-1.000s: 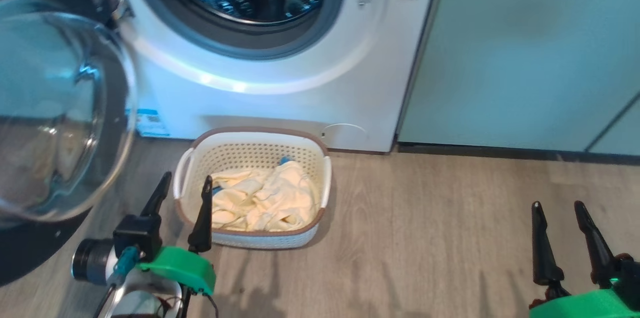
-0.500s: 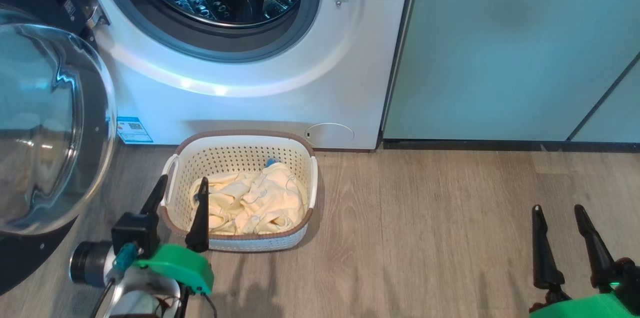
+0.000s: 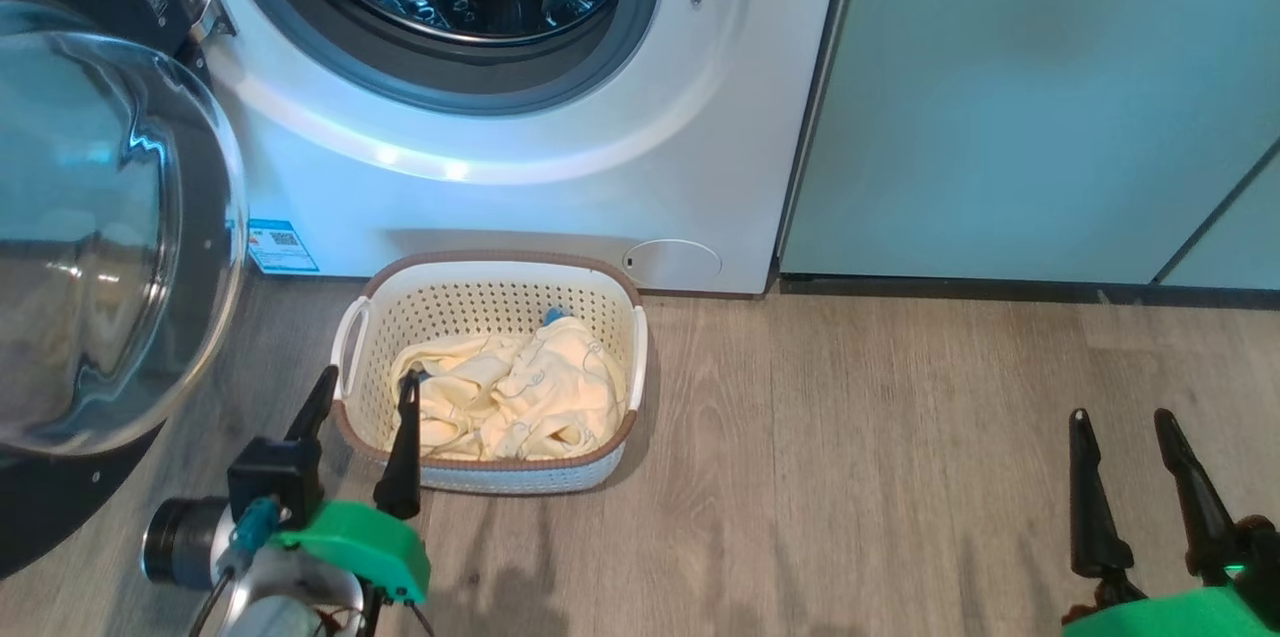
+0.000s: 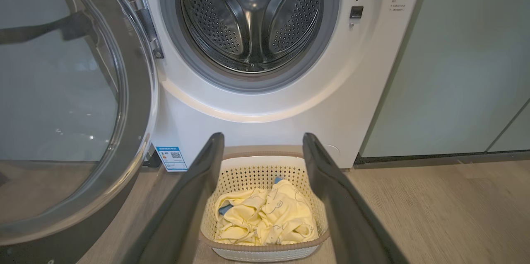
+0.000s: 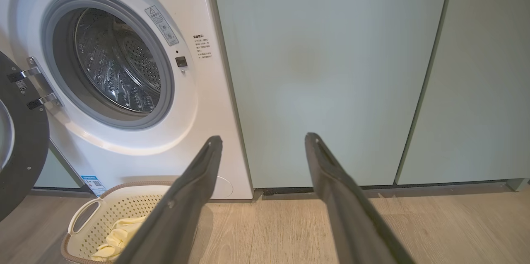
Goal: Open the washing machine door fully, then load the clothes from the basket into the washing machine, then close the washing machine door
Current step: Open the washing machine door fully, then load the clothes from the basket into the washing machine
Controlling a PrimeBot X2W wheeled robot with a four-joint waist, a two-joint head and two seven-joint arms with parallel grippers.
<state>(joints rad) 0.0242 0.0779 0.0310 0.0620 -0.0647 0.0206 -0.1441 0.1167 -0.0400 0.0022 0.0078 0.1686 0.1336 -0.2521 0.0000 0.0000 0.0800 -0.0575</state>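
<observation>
Pale yellow cloth, the clothes lie crumpled in the basket on the floor, just before the washing machine, whose door stands swung wide. Expect them light, limp and apt to trail, so you should pinch deep into the raised fold mid-heap, not a loose edge. Your left gripper has its fingers spread by the basket's near left corner; the right gripper, fingers likewise spread, hangs well apart over bare floor.
</observation>
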